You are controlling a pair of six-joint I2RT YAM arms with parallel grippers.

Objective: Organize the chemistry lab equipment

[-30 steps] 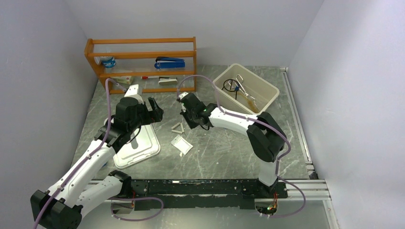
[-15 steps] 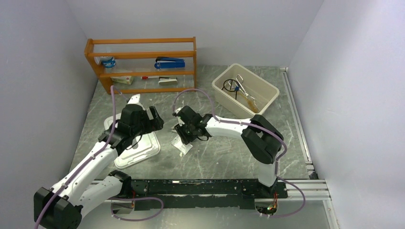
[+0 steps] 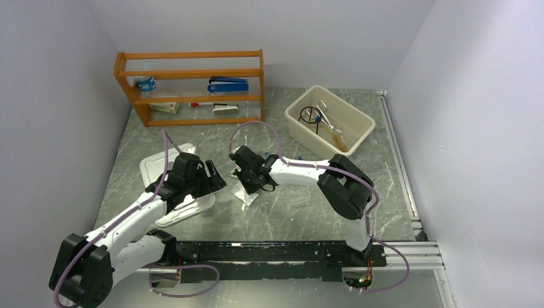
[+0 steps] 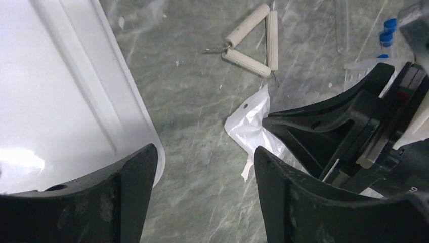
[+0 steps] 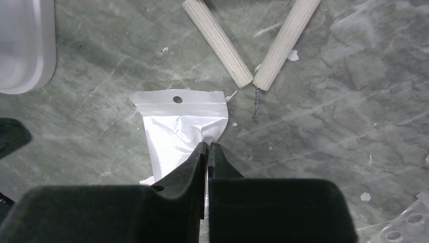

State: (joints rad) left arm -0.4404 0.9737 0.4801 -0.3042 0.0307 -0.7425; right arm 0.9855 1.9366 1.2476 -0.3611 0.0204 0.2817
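Note:
My right gripper (image 5: 208,144) is shut on the right edge of a white paper packet (image 5: 174,121) that lies on the table; the packet also shows in the left wrist view (image 4: 248,126) and the top view (image 3: 245,196). The beige triangle (image 4: 253,40) lies just beyond it, seen too in the right wrist view (image 5: 243,45). Blue-capped clear tubes (image 4: 387,38) in a clear rack lie to its right. My left gripper (image 4: 205,162) is open and empty, over bare table between the white lid (image 4: 60,96) and the packet. The black ring and metal tongs (image 3: 324,115) lie in the beige bin (image 3: 359,131).
An orange shelf (image 3: 192,86) with a blue stapler and stationery stands at the back left. The white lid (image 3: 157,170) lies under my left arm. The two grippers are close together at mid-table.
My right gripper moved down and left from the triangle onto the packet and shut on it. My left arm drew nearer and right, toward the packet.

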